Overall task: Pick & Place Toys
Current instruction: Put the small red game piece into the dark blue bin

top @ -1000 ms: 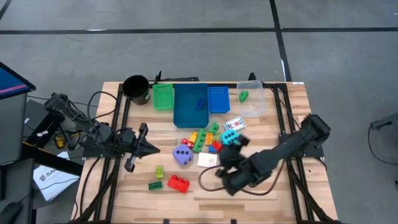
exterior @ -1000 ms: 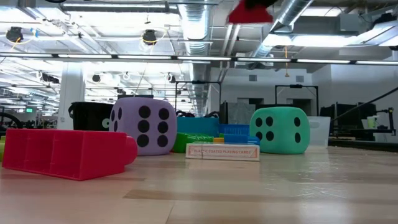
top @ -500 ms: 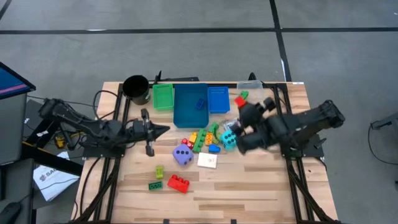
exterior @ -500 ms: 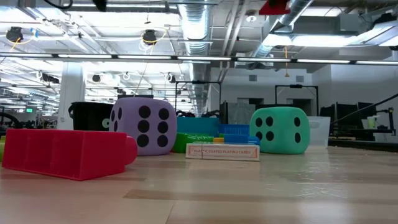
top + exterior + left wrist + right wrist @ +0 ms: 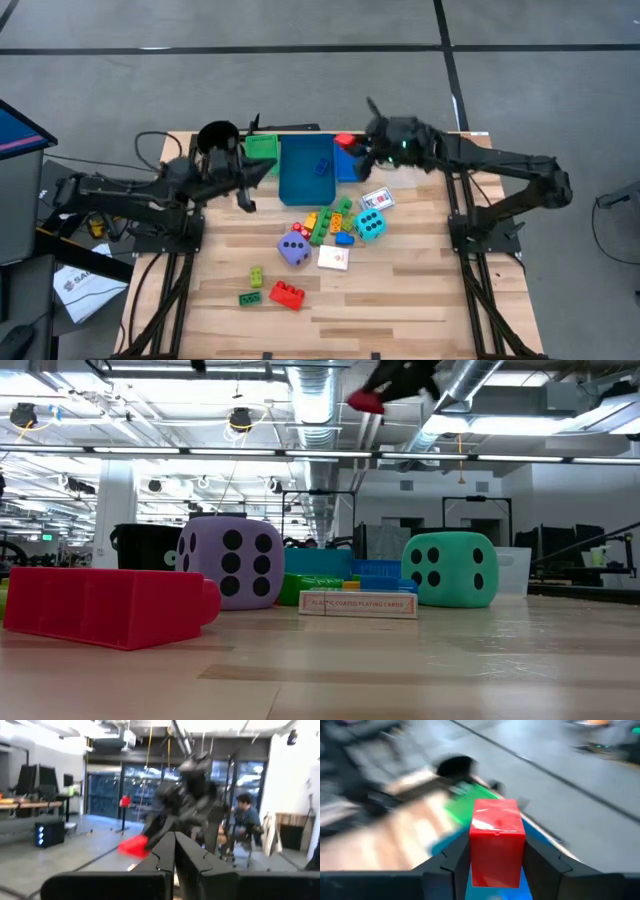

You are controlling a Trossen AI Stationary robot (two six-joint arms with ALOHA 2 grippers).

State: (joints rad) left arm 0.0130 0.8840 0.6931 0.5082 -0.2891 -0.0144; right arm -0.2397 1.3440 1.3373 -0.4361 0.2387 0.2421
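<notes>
**Red brick held high over the trays: a release from here could miss**

The desk [image 5: 420, 310] carries a row of trays along its far edge: the large blue tray [image 5: 300, 178] in the middle, a green tray [image 5: 262, 155] to one side, a smaller blue tray [image 5: 352, 162] to the other. In front of them lie the remaining toys: the purple dice cube [image 5: 293, 249], the teal dice cube [image 5: 369, 225], a white card box [image 5: 333, 258], a cluster of small bricks [image 5: 328, 222] and a long red brick [image 5: 287, 294] near the front edge.

The right hand [image 5: 352, 147] is stretched over the seam between the large and the small blue tray, pinching a small red brick [image 5: 496, 840] between its fingers. The low view shows that brick well above the desk, so a drop from this height could bounce off a rim and land outside, or roll back among the loose toys.

The left hand [image 5: 262, 172] is pressed together and empty, hovering near the green tray and the black cup [image 5: 218, 143]. Both arms crowd the same far strip of the desk; if either swings toward the centre, the arms could knock together or shove a tray.

The grip covers only the brick's sides, and a quick turn might let it slip.
</notes>
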